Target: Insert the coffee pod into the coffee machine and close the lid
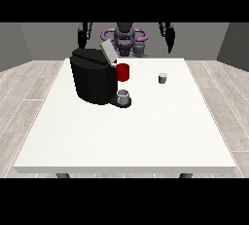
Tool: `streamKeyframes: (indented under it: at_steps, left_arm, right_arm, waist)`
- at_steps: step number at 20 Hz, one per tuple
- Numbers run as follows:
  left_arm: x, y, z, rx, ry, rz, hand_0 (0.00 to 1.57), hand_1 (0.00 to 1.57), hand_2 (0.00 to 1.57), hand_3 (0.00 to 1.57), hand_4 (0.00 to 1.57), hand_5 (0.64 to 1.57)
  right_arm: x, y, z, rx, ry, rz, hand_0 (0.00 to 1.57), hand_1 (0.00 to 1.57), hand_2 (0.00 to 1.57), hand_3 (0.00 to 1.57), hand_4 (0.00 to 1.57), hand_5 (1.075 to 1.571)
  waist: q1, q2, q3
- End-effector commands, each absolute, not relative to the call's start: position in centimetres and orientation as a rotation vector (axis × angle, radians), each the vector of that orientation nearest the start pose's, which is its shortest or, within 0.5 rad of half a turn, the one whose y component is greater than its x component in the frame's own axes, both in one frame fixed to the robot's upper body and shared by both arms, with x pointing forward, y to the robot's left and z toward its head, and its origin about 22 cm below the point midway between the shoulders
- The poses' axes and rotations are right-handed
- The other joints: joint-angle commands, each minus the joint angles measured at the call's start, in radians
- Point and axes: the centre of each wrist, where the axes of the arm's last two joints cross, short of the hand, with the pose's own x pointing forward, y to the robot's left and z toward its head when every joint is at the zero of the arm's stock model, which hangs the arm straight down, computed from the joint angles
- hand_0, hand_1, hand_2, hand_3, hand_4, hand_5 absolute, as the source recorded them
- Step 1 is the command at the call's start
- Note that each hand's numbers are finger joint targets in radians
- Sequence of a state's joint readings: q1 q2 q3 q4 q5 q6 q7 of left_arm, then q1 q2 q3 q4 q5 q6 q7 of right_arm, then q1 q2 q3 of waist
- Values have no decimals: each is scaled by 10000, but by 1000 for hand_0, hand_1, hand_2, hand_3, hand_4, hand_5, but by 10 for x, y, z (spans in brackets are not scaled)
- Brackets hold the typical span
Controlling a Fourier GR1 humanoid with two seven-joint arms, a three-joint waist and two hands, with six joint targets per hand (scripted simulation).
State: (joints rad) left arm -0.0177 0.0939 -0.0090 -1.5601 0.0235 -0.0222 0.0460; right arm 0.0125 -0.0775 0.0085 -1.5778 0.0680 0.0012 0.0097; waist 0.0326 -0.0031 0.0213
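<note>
Nearest to us we see the bare front of the white table (121, 141). Farther back, left of centre, stands the black coffee machine (92, 80) with its grey lid (108, 52) tilted up, open. A small grey cup (123, 96) sits on the machine's base at its right side, and the machine's red pod holder is just behind it. To the right, well apart from the machine, we find the small grey coffee pod (163, 78) resting upright on the table. Farthest away, both hands hang raised above the table's far edge, touching nothing: the hand at the view's left (83, 37) and the hand at the view's right (169, 38). We cannot tell how their fingers lie.
</note>
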Motion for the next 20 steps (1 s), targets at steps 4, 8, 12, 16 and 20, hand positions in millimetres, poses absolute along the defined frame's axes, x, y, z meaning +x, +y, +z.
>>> streamKeyframes:
  at_steps: [4,8,12,16,20]
  left_arm:
    - [244,250,8,-667,-15774,-1578,0,0,0,0,713,1571]
    - [232,263,1,-1540,-15913,-1832,0,0,0,0,695,1571]
    - [243,304,-7,-123,-16025,-2710,0,0,0,0,587,1571]
    - [250,304,-1,1237,-15333,-4278,0,0,0,0,330,1571]
    - [278,317,11,1976,-15091,-4306,0,0,0,0,0,1571]
  right_arm:
    - [230,-242,-17,-382,-15319,378,0,0,0,0,328,1571]
    - [226,-257,-14,-379,-16047,-1086,0,0,0,0,330,1571]
    - [231,-250,-2,222,-16405,-560,0,0,0,0,346,1571]
    - [244,-243,-3,-112,-16755,-390,0,0,0,0,367,1571]
    - [247,-255,0,331,-17139,-341,0,0,0,0,232,1571]
  waist:
    - [-299,-277,-212]
    - [-445,-639,-212]
    - [-944,-55,-218]
    - [-757,380,-215]
    - [-1250,664,-213]
